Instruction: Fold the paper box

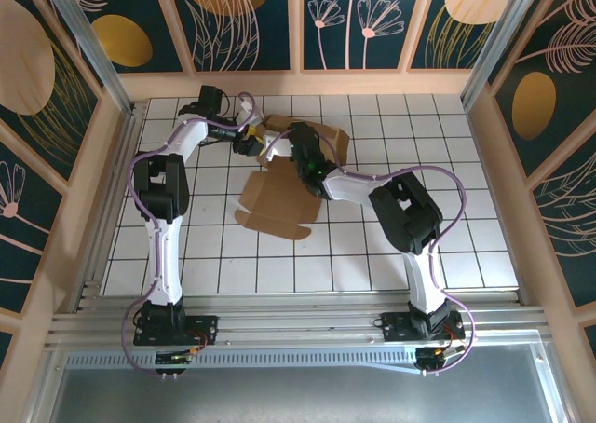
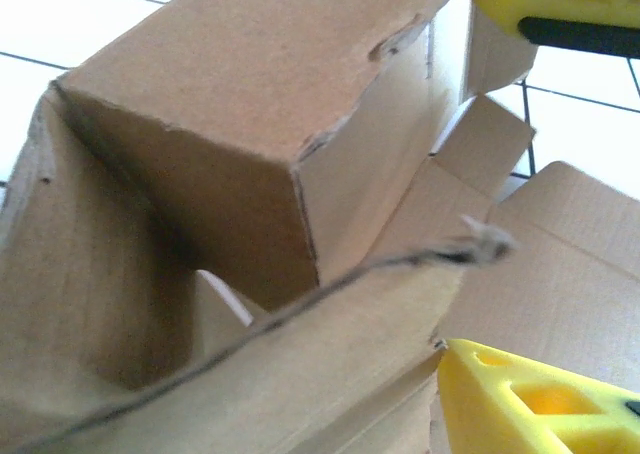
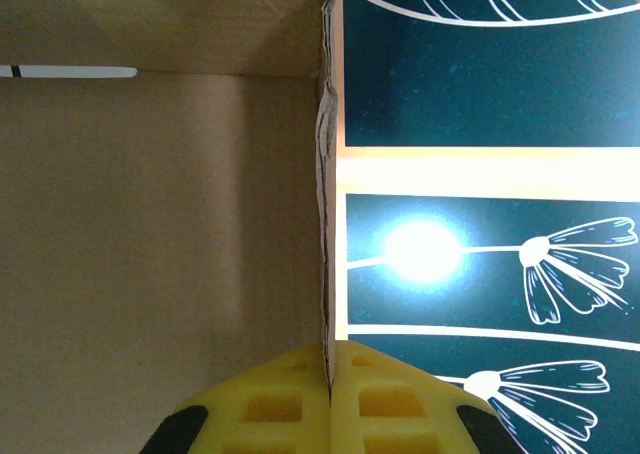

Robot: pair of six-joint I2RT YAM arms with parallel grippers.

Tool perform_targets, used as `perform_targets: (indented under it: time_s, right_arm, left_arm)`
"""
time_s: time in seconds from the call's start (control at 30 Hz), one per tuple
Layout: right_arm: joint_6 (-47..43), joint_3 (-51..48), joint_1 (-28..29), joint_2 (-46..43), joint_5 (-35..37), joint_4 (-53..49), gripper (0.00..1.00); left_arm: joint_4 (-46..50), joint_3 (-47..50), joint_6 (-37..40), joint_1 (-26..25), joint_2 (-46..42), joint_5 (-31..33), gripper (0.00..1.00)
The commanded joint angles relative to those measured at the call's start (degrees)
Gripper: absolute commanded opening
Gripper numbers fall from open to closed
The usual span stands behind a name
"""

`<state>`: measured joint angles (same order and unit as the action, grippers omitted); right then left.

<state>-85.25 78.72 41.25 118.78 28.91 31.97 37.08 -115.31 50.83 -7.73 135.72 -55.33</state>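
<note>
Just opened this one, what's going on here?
Both arms are working on the paper box toward the far side of the tiled table. The right gripper is pinched shut on the edge of a cardboard panel. The left gripper is open, its fingers on either side of a loose flap beside a raised corner. The box is half formed: some walls are up, and one large panel lies flat.
</note>
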Motion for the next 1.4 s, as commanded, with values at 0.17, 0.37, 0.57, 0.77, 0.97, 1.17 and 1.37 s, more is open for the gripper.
perform_targets:
  time_s: [0.17,0.37,0.57,0.77,0.97,1.17,1.37]
  right_arm:
    - [-0.79,0.59,0.41,1.17,1.26,1.58,0.06]
    - [-1.22,1.29,0.40,1.32,1.85,1.32,0.05]
    - [-1.23,1.04,0.49,1.45,2.02,1.69,0.05]
    - [-1.23,1.24,0.62,1.72,2.07,1.56,0.05]
    - [-1.15,1.09,0.62,1.54,2.32,1.78,0.05]
    - [-0.23,1.27,0.83,1.54,2.16,1.78,0.05]
    - [0.44,1.09,0.93,1.37,2.26,1.55,0.05]
  left_arm:
    - [2.88,-3.48,0.95,-1.14,2.17,-3.42,0.47]
    - [11.15,-7.50,6.30,-1.15,3.80,-4.24,0.92]
    - [20.44,-8.02,15.73,-1.06,3.62,0.38,0.98]
    - [18.47,-8.31,14.22,-1.06,4.20,-0.92,0.93]
    - [18.24,-8.79,14.27,-1.15,4.44,-3.68,0.77]
    - [7.35,-6.61,3.82,-1.35,3.80,-1.82,0.74]
    - [-5.43,-1.99,-5.57,-2.44,2.78,2.76,0.63]
